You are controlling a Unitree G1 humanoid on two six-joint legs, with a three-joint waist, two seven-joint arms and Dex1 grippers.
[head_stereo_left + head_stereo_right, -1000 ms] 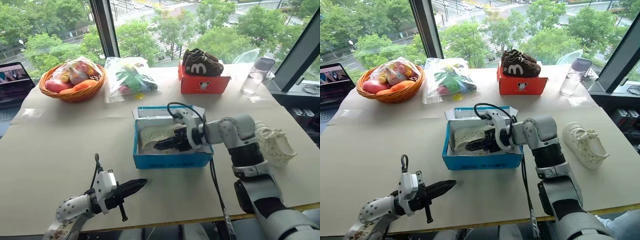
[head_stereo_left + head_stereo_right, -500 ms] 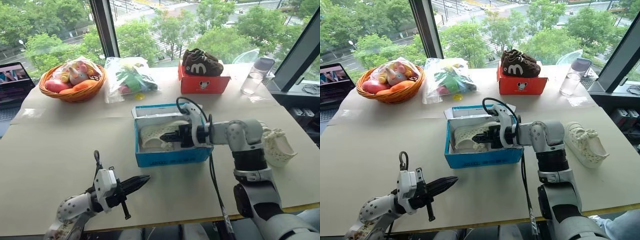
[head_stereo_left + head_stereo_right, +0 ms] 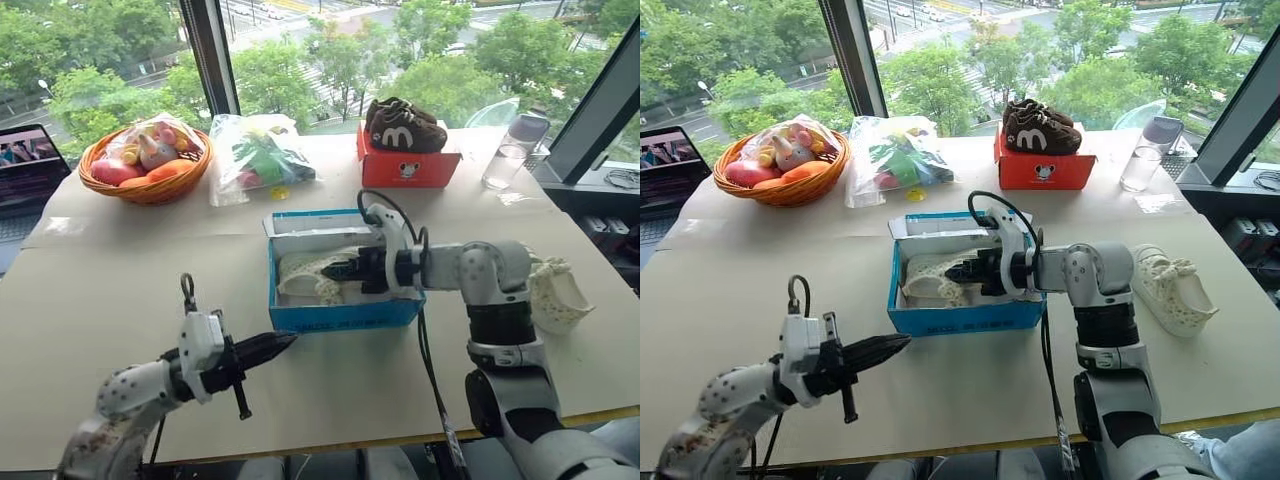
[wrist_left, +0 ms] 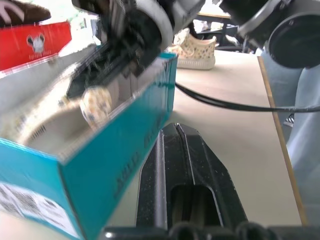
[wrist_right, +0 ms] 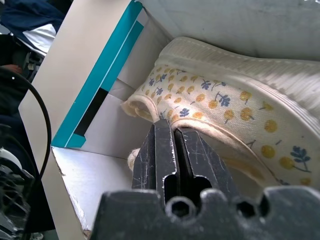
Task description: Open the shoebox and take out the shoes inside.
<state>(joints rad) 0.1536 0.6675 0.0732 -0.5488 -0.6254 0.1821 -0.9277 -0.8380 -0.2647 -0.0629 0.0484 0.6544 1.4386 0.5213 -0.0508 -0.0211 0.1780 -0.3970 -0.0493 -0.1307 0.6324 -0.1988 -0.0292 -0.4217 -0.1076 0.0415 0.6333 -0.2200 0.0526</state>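
Now, going from the left. Far left on the table [image 3: 120, 300]: a laptop [image 3: 25, 165], then a basket [image 3: 146, 190] full of toys, then a clear bag [image 3: 262, 155] of more toys. Down in front: left jaws pressed together, holding nothing, hanging in the air just by the front left corner of the shoebox [image 3: 345, 315].

In the middle: the blue shoebox, open, white inside. Lying in it: one cream shoe [image 3: 305, 275]. Reaching in from the right side: right jaws, shut tight, pinching the soft rim of that shoe at its opening.

Behind, by the window: a red box [image 3: 405, 168] with brown shoes [image 3: 403, 125] on top, and a bottle [image 3: 505, 150]. Over to the right, past the arm: the other cream shoe [image 3: 1170, 290], already out and resting on the table, well apart from the shoebox.

Step in hand, by the look of it: taking out the second shoe. Opening done, one shoe out, grip made.

Next, most likely: lift up till the sole clears the wall, then carry to the right and set down beside its mate. Careful with such a thin pinch on a floppy rim: could slip, or tip the shoe. Careful too not to drag the light shoebox along; might help to hold it down with the left jaws.
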